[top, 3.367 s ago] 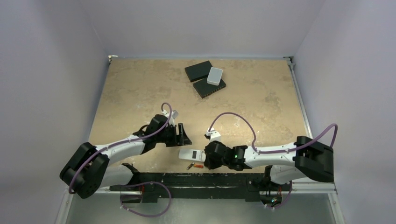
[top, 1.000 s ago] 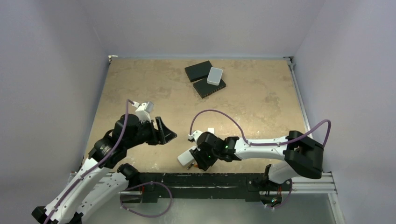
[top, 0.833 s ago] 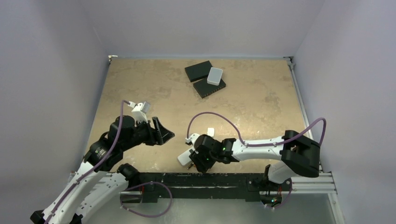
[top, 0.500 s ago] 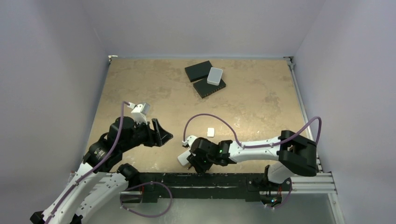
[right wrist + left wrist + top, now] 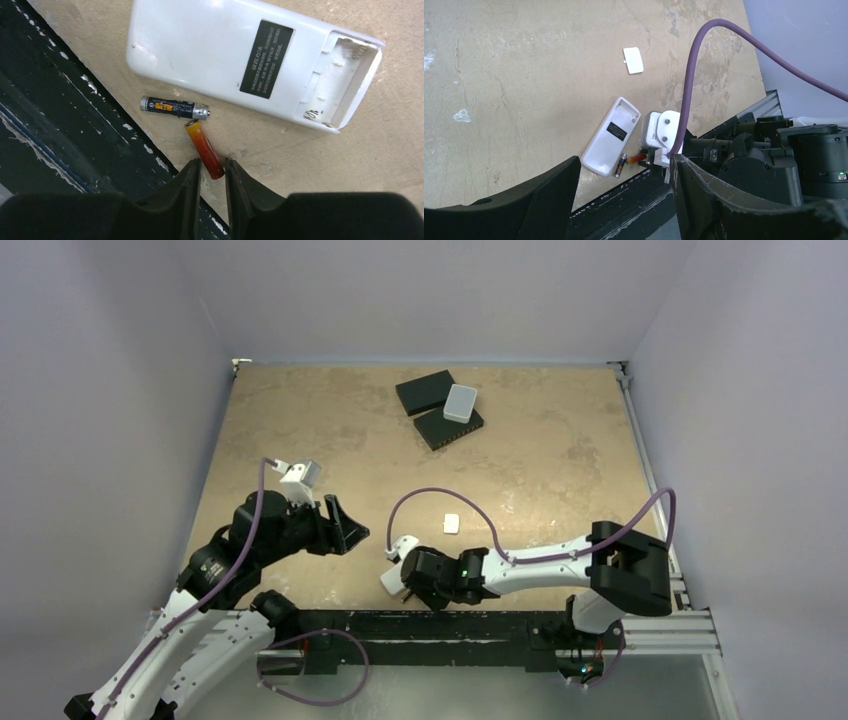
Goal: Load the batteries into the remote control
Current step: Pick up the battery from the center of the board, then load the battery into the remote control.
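- Stretched low along the near edge of the counter (image 5: 300, 420), from the near right corner toward the middle: right arm, wrist tipped down.
- Right gripper (image 5: 212, 165) just above the surface, jaws narrow, one finger on each side of the near end of the red-orange battery (image 5: 204, 147). Cannot tell whether the pads press it.
- Flat on the counter, close to the near edge and a little left of middle: that battery, its far tip touching or almost touching the dark battery (image 5: 174, 107).
- Dark battery lying between the remote control (image 5: 210, 55) and the black rail (image 5: 60, 100).
- Remote control back up, compartment uncovered and holding no cells.
- Folded up over the near left corner: left arm, left gripper (image 5: 345, 525) held above the counter, aimed toward the remote, jaws wide, holding nothing.
- Alone, farther in from the remote: small white battery cover (image 5: 451, 524).
- Near the middle of the far edge: two black flat boxes (image 5: 424, 391), a pale grey rounded box (image 5: 460, 402) on top of them.
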You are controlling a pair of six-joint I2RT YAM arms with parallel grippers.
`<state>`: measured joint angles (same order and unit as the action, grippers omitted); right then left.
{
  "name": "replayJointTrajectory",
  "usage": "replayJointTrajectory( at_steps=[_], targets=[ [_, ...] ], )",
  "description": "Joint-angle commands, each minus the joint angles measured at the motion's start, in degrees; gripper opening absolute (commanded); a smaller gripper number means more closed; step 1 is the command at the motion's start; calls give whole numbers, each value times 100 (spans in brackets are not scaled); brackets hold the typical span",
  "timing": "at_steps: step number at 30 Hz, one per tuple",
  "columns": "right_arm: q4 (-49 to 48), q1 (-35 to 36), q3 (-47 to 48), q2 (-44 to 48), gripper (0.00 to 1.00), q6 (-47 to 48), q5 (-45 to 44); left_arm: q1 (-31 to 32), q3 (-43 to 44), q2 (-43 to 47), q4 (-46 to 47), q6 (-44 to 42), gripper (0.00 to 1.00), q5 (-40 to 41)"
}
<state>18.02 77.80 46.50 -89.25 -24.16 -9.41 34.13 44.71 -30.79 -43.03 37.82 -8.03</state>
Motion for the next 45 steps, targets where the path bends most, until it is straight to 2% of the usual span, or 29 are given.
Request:
replayJointTrajectory(
  at_steps=[1,14,26,33,45],
  targets=[
    [271,123,148,-134,28,-217,-307,-12,32,43,120,-85,66,4],
    [544,358,139,-26,0,-357,-434,-12,-148,-45,408,61,66,-190],
    [1177,351,8,963,0,-859,-808,-12,-520,-460,903,222,66,-180],
    [1633,133,285,1004,0,-822,-1192,-12,-938,-800,1579,403,66,-338],
    [1486,-627,798,744,0,-209,-936,-12,-1680,-1642,3053,664,65,-566]
  ],
)
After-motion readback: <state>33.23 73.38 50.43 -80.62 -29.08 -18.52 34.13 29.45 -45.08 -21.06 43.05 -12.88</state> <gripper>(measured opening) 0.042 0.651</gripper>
